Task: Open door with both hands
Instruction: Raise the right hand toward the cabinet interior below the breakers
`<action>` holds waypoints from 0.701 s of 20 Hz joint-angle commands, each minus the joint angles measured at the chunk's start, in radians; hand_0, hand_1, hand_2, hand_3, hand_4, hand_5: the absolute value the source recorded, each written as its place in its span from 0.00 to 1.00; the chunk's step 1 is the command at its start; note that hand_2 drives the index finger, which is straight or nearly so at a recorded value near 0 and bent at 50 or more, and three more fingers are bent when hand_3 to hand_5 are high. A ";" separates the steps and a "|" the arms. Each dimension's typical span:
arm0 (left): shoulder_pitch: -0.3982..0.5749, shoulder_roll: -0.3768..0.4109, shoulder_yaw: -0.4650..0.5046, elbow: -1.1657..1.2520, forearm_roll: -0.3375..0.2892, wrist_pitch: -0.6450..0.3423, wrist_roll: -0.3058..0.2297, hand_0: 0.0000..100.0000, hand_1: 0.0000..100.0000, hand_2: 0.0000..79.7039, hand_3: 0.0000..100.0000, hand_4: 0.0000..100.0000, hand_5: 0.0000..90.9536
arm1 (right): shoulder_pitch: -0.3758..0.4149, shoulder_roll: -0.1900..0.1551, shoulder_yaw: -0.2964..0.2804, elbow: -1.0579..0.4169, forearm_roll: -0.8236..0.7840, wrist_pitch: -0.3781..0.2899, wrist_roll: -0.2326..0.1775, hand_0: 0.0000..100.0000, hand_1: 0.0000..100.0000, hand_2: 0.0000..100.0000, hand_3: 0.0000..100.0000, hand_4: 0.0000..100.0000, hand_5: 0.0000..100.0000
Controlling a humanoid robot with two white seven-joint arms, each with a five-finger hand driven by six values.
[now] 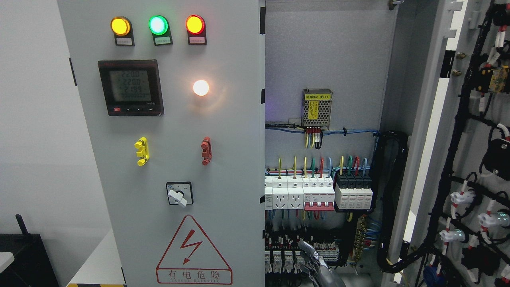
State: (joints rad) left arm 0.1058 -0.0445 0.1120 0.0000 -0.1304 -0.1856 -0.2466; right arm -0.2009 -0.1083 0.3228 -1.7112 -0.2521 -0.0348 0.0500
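At the bottom edge, right of centre, a grey metallic robot hand (316, 265) pokes up in front of the open cabinet interior; which arm it belongs to can't be told, and finger state can't be told either, since only a slim part shows. Nothing visibly in its grasp. Left door (167, 143) is closed, facing the camera, filling the left-centre. It carries three indicator lamps (157, 25) along the top (amber, green, red), a digital meter (130, 87) below them, a glowing white lamp (201, 88), a yellow handle (141, 151), a red handle (206, 150), a rotary switch (179, 194) and a red lightning warning triangle (193, 251) at the bottom. Right door (458, 143) is swung wide open at the far right, inner face showing black cable bundles (450, 167) and the backs of components. Between the doors the cabinet interior is exposed: a small power supply (317, 107) with a yellow label high on the back panel, a row of white breakers (299, 193) with coloured wires beneath it, and terminal blocks (287, 255) lower down. White wall at far left, dark object (24, 259) in the lower left corner.
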 commanded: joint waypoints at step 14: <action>0.000 0.000 0.000 -0.014 0.000 -0.003 0.000 0.00 0.00 0.00 0.00 0.03 0.00 | -0.150 -0.010 0.079 0.170 -0.092 0.041 0.007 0.11 0.00 0.00 0.00 0.00 0.00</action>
State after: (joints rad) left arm 0.1058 -0.0445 0.1120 0.0000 -0.1304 -0.1886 -0.2466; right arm -0.3162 -0.1140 0.3552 -1.6012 -0.3291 0.0046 0.0573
